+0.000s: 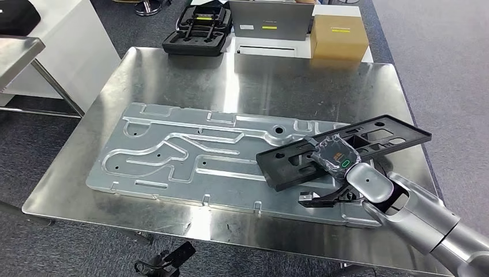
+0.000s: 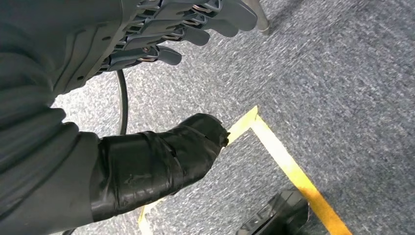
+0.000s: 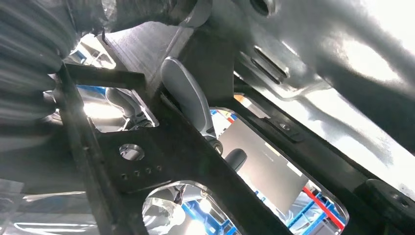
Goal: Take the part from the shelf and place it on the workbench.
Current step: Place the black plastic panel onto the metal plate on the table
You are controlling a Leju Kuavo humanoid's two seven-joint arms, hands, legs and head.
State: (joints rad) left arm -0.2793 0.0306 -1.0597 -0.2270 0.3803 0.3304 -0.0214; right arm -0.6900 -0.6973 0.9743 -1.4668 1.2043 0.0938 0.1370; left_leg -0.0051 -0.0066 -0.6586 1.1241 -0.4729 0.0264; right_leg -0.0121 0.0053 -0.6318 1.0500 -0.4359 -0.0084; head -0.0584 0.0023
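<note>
Nearest, the right hand (image 1: 337,158), wrapped in clear plastic, grasps the flat black plastic frame part with cut-out openings (image 1: 369,138), its fingers (image 3: 183,95) reaching through the openings. The part is held slanted above the right end of the large stamped grey metal panel (image 1: 173,153), which rests flat on the shiny steel counter (image 1: 173,69). The left hand (image 2: 161,36) hangs over grey carpet floor (image 2: 342,73), fingers loosely apart, holding nothing. Beyond the counter's far edge sits a brown cardboard box (image 1: 339,36).
</note>
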